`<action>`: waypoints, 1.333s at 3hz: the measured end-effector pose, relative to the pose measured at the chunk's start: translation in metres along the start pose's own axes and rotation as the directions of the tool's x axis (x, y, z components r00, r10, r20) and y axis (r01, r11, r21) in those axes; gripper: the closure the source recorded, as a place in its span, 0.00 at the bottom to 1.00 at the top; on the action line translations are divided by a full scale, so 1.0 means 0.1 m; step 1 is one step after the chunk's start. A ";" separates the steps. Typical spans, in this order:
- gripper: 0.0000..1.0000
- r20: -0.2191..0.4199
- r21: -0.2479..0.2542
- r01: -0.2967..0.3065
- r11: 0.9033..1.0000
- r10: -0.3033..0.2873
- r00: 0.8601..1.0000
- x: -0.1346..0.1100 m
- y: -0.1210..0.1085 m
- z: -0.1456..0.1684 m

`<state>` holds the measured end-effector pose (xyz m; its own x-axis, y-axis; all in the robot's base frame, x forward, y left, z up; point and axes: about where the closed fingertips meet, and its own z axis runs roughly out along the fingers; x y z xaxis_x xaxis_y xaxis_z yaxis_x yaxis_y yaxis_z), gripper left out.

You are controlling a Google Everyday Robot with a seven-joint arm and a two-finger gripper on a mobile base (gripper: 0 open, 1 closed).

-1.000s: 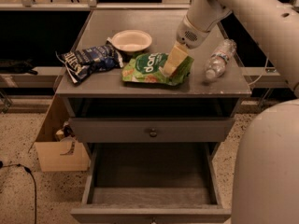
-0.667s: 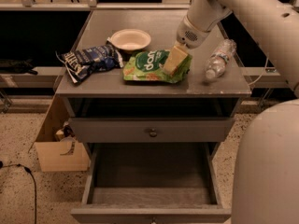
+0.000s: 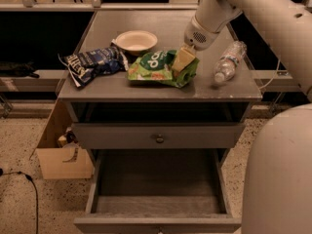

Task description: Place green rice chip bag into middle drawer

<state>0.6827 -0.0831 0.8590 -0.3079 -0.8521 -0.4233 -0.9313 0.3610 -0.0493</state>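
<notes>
Right now the gripper [image 3: 183, 60] is resting on the right end of the green rice chip bag [image 3: 156, 68], which is lying flat on the cabinet top [image 3: 146, 90] between the dark blue chip bag [image 3: 92, 65] and the water bottle [image 3: 226, 62], its long axis running side to side. The gripper is clamped on the bag. Most of the bag is stretching away toward the blue bag, so any lift is likely going to leave it dangling from that end.
</notes>
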 end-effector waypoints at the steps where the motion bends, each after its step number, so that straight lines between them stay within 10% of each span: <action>1: 1.00 0.000 0.000 0.000 1.000 0.000 1.000 0.00 0.00 0.00; 3: 1.00 -0.041 -0.002 0.024 1.000 -0.024 0.999 0.01 0.11 -0.07; 4: 1.00 0.081 0.011 0.041 0.999 -0.042 0.996 -0.03 0.29 -0.44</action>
<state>0.6485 -0.0868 0.8992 -0.2522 -0.8329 -0.4926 -0.9410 0.3299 -0.0761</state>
